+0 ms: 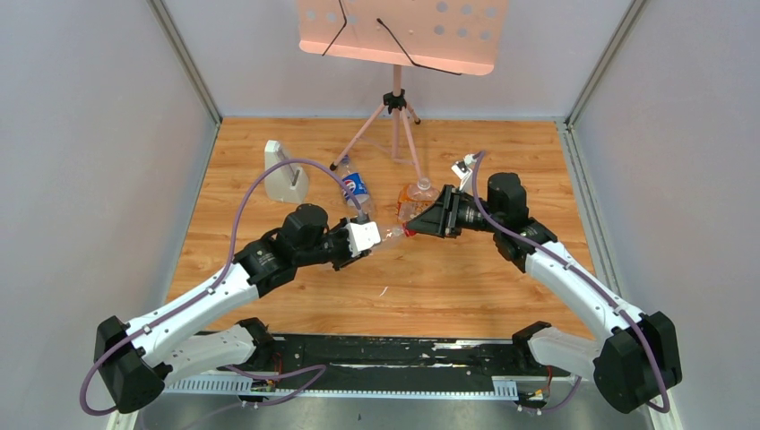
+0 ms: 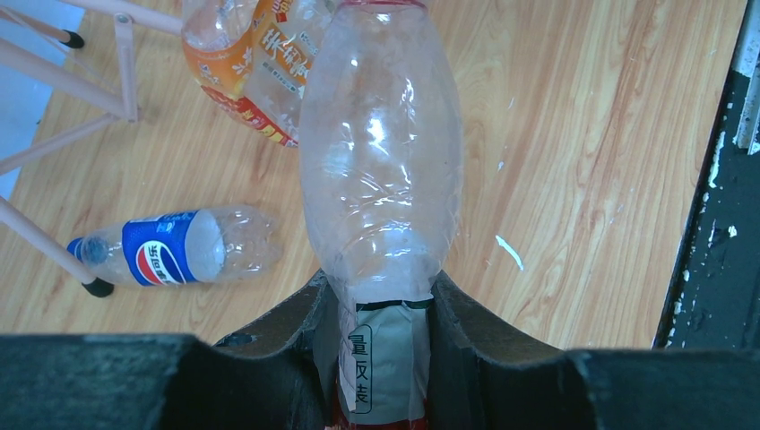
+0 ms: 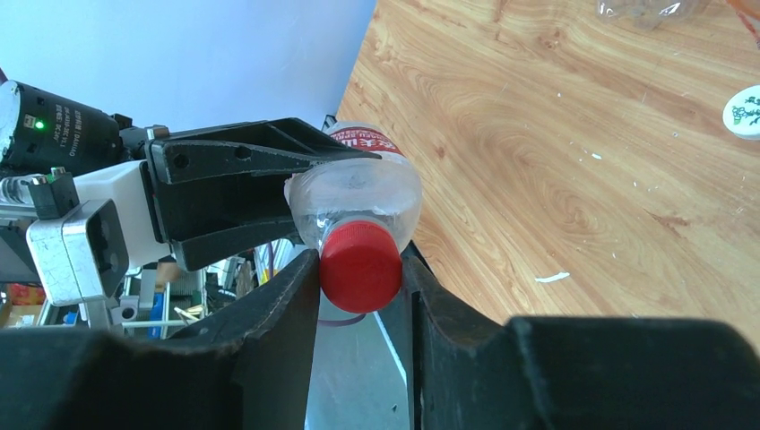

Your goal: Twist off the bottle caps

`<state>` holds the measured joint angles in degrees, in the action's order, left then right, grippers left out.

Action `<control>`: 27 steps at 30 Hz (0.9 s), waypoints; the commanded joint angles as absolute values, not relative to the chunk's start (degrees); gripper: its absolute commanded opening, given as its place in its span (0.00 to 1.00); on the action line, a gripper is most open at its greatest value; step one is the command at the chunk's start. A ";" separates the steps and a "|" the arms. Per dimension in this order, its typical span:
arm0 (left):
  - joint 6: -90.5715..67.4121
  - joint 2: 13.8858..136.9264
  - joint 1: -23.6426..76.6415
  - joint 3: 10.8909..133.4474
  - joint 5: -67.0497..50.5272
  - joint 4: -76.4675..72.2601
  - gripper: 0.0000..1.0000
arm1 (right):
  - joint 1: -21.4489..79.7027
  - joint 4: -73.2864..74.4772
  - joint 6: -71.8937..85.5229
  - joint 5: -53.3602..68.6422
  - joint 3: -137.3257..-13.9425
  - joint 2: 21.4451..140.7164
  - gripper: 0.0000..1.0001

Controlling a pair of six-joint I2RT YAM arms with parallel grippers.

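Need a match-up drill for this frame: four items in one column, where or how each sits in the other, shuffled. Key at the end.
Items
1. red cap
2. Pepsi bottle
3. white cap
4. white-label bottle

States
A. lying flat on the table, off any bottle
B. clamped at its label by the left gripper
C. pinched between the fingers of the right gripper
D. on its side on the table, blue cap on, not held

Pairs: 1-C, 2-D, 3-A, 4-B
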<state>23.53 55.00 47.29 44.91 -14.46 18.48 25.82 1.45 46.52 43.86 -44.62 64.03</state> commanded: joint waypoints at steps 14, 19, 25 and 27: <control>20.69 53.82 47.42 45.29 -27.77 15.65 0.00 | 26.03 -8.96 23.14 50.72 -41.91 56.21 0.00; 20.19 54.17 46.67 46.50 -34.50 16.74 0.00 | 26.06 -10.52 16.14 56.81 -40.83 54.49 0.00; 19.24 54.22 44.80 47.43 -44.61 17.02 0.00 | 26.18 -10.67 7.77 64.83 -39.60 52.50 0.00; 18.61 54.34 44.26 47.86 -47.38 16.97 0.00 | 26.13 -10.79 4.97 65.21 -38.87 51.66 0.00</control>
